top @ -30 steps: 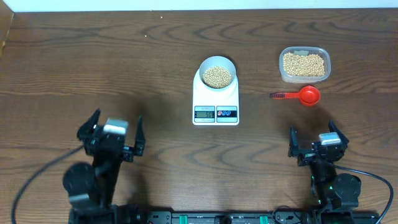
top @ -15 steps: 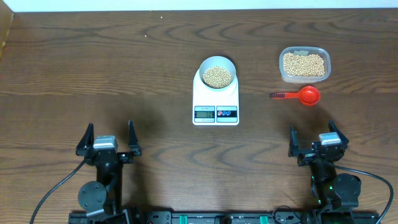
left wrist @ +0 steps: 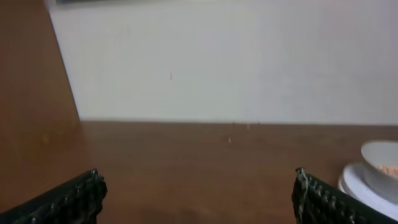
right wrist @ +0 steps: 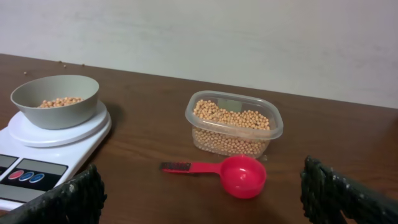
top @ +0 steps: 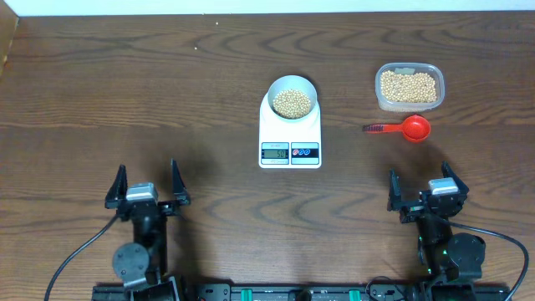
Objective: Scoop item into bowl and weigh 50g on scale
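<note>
The pale bowl (top: 292, 94) stands on the white scale (top: 290, 134) at mid table and holds tan-yellow beans (top: 292, 103). It also shows in the right wrist view (right wrist: 56, 99) on the scale (right wrist: 37, 155), and at the right edge of the left wrist view (left wrist: 380, 163). More beans (top: 408, 86) fill a clear tub (top: 409, 68), also in the right wrist view (right wrist: 233, 124). A red scoop (top: 405, 128) lies empty in front of the tub (right wrist: 230, 174). My left gripper (top: 147, 188) is open and empty at the near left. My right gripper (top: 422, 186) is open and empty at the near right.
A white wall (left wrist: 217, 56) stands behind the table's far edge. A wooden side panel (left wrist: 31, 74) rises at the far left. Cables (top: 75, 251) run along the near edge by the arm bases.
The left arm has drawn back toward the near edge and is still moving, now pointing roughly straight ahead. The right arm, scoop, bowl and tub have not moved.
</note>
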Controlling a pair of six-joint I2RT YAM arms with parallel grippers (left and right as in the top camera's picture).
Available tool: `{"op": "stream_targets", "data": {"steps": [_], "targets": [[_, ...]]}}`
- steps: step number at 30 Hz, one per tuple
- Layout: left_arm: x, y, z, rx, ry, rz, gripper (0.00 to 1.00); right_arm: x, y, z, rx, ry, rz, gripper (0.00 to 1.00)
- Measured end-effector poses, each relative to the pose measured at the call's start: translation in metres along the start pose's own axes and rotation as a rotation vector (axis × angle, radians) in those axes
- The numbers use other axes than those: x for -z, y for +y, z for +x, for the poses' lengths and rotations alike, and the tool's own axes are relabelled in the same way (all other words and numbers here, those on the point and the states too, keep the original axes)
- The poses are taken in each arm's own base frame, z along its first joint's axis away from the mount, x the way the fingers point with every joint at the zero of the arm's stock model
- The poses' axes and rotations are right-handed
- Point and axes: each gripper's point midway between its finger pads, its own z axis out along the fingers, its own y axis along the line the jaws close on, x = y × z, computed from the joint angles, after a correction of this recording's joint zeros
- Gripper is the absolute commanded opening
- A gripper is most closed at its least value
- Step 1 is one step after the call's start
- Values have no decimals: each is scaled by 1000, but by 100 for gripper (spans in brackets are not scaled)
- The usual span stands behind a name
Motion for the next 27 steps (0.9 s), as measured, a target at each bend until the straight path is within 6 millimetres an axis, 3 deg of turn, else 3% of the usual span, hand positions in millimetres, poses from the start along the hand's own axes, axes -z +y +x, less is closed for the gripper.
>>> {"op": "stream_targets", "data": {"steps": [5,27], "targets": [[2,-1,30,53,122,0,98,0,0,0,0,0,0,99],[1,1,51,79,220,-13,98,0,0,0,0,0,0,99]]}}
